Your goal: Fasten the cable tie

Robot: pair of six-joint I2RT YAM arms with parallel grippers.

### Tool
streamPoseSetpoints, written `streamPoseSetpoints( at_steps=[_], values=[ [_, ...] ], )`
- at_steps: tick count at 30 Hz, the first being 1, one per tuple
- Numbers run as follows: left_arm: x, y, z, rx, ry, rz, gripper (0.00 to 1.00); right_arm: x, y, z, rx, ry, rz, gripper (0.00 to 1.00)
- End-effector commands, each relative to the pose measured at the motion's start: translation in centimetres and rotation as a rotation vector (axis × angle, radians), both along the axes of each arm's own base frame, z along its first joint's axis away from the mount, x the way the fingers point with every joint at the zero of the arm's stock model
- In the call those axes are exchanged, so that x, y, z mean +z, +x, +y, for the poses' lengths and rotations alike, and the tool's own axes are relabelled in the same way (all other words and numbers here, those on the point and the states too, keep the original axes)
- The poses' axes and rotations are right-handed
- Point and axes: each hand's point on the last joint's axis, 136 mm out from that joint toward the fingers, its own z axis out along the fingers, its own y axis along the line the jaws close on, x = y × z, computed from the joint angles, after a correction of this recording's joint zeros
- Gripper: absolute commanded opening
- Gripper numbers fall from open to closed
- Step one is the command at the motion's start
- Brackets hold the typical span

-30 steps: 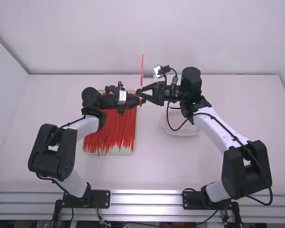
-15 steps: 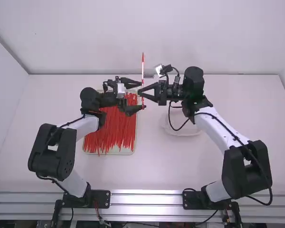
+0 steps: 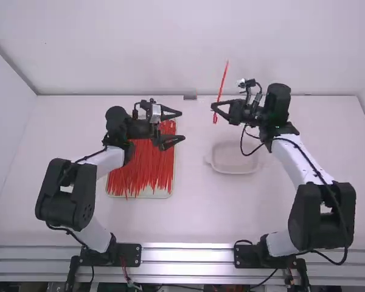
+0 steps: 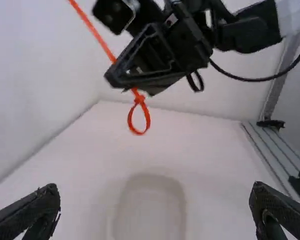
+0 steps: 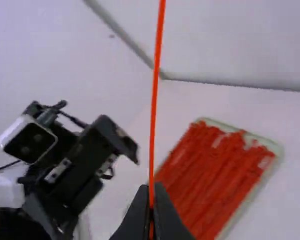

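Observation:
My right gripper (image 3: 218, 112) is shut on a red cable tie (image 3: 221, 85) and holds it in the air above the table's far middle. The tie's lower end forms a small closed loop (image 4: 138, 114), and its long tail (image 5: 156, 90) points upward. In the right wrist view my right gripper (image 5: 150, 202) pinches the tie at the base. My left gripper (image 3: 173, 126) stands open over the far end of the red tie pile, well apart from the held tie. In the left wrist view, nothing lies between the wide-spread fingers of the left gripper (image 4: 154, 192).
A flat tray (image 3: 169, 193) holds a pile of several loose red cable ties (image 3: 141, 165) at the left of centre. A shallow white dish (image 3: 234, 160) sits below the right gripper. Bare table lies to the right and in front.
The left gripper has opened and let go of the tie. The right gripper has carried the looped tie to the right and away from the left gripper.

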Motion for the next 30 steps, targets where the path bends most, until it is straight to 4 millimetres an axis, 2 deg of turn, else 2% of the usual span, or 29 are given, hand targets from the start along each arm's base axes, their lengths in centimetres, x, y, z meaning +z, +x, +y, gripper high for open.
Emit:
streamPoseSetpoints(
  at_steps=[1, 3, 4, 5, 7, 9, 13, 17, 19, 21, 27, 30],
  values=[
    [-0.8, 0.2, 0.5, 0.000, 0.024, -0.030, 0.99, 0.0, 1.3, -1.8, -0.076, -0.098, -0.097, 0.00],
    [-1.9, 0.3, 0.7, 0.006, 0.045, -0.003, 0.99, -2.4, 2.2, -3.5, -0.177, -0.204, -0.054, 0.00],
    [-2.0, 0.3, 0.7, 0.006, 0.047, -0.001, 0.99, -2.7, 2.3, -3.6, -0.187, -0.215, -0.051, 0.00],
    [-2.7, 0.2, 0.6, 0.000, 0.062, 0.005, 0.99, -4.3, 2.8, -4.9, -0.260, -0.296, -0.013, 0.00],
    [-3.4, 0.1, 0.6, 0.000, 0.076, 0.017, 0.99, -6.2, 2.9, -6.2, -0.321, -0.379, 0.039, 0.00],
    [-3.9, 0.5, 0.7, 0.028, 0.086, 0.050, 0.99, -7.0, 2.5, -6.5, -0.321, -0.411, 0.062, 0.00],
    [-6.3, 2.5, 1.6, 0.182, 0.144, 0.173, 0.99, -8.5, 1.6, -6.6, -0.296, -0.448, 0.091, 0.00],
    [-8.2, 3.6, 2.5, 0.286, 0.195, 0.256, 0.99, -11.0, 1.1, -7.5, -0.345, -0.481, 0.143, 0.00],
    [-8.6, 3.6, 2.7, 0.294, 0.208, 0.263, 0.99, -12.3, 0.7, -7.9, -0.366, -0.491, 0.169, 0.00],
    [-9.2, 3.3, 2.7, 0.285, 0.230, 0.264, 0.99, -14.4, -0.1, -8.2, -0.391, -0.492, 0.210, 0.00],
    [-9.4, 2.7, 2.4, 0.250, 0.227, 0.280, 0.99, -16.9, -1.4, -8.0, -0.411, -0.460, 0.246, 0.00],
    [-9.0, 1.9, 2.0, 0.194, 0.216, 0.255, 0.99, -17.9, -2.0, -7.2, -0.401, -0.466, 0.239, 0.00]
  ],
)
